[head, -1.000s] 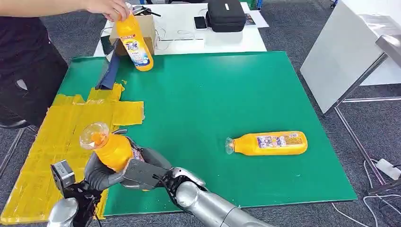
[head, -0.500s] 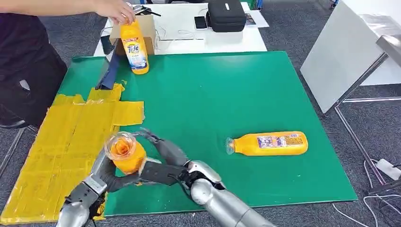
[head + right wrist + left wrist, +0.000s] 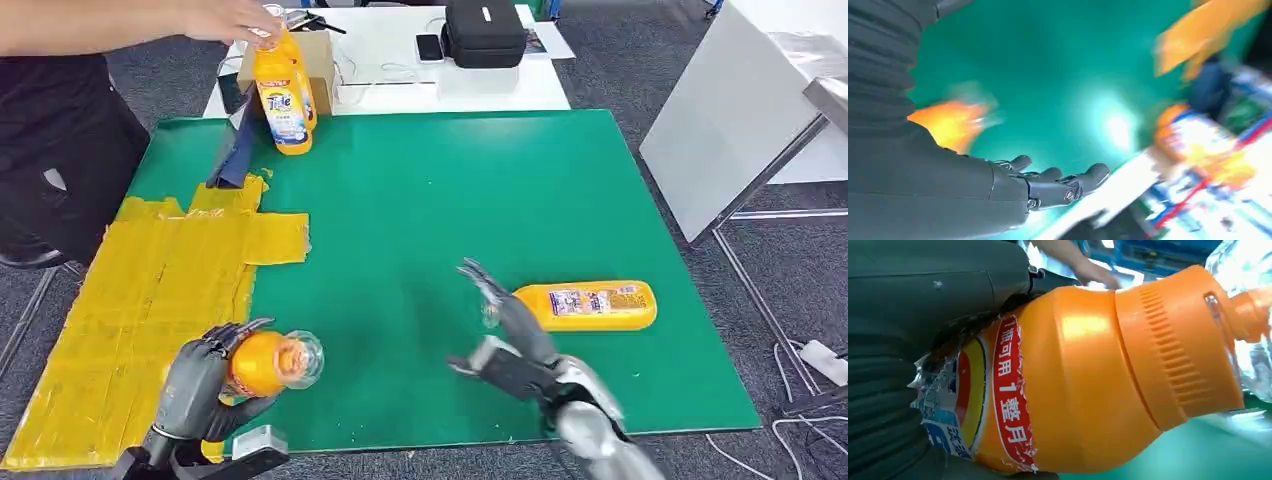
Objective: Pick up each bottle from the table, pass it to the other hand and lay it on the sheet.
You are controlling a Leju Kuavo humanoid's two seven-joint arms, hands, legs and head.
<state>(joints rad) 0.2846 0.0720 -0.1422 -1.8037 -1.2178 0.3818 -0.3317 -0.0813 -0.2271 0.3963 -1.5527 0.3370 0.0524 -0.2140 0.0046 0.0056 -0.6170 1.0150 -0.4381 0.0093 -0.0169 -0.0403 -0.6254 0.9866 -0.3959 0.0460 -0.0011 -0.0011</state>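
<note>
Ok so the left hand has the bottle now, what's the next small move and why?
Probably swing the left hand leftward over the yellow sheet and lay the bottle down: it grips the bottle at the sheet's edge, over green mat, and the right hand is open.

Right hand (image 3: 515, 345), fingers (image 3: 480, 280) spread and holding nothing, hangs over bare green mat (image 3: 450, 200); open mat lies ahead of and beside its fingertips. A lying bottle (image 3: 585, 305) blocks just beyond them on the outer side. Left hand (image 3: 195, 385) grips a bottle (image 3: 270, 362) at the yellow sheet (image 3: 160, 290) edge. Far from both, a person's hand (image 3: 225, 20) holds a standing bottle (image 3: 280, 100).
</note>
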